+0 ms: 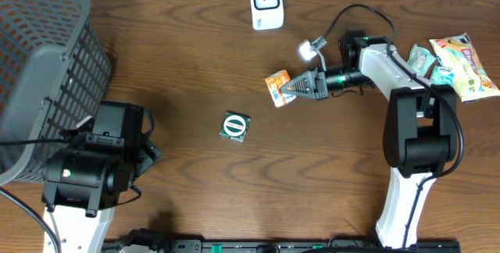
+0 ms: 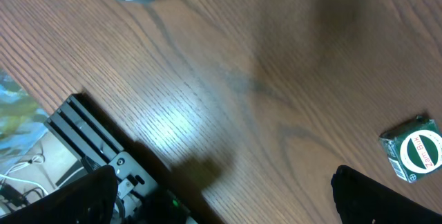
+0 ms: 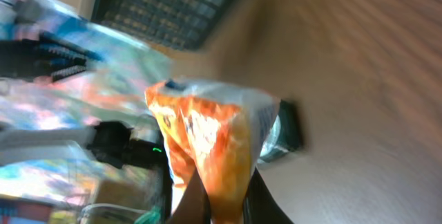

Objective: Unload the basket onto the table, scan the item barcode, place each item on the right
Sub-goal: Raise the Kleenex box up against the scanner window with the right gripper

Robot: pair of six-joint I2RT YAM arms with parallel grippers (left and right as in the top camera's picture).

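Orange packet is sitting clamped in right claw, likely for presenting its barcode to white scanner; left claw is standing spread wide, holding nothing.

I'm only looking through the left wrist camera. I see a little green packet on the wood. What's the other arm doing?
Observer: The right gripper is shut on an orange snack packet.
Operator: Where's the thing that goes beep?
Observer: A white scanner stands at the far edge of the table, apart from the packet.
Operator: Are there more snacks?
Observer: Yes, a few more snack packets lie on the right side, beside that arm.
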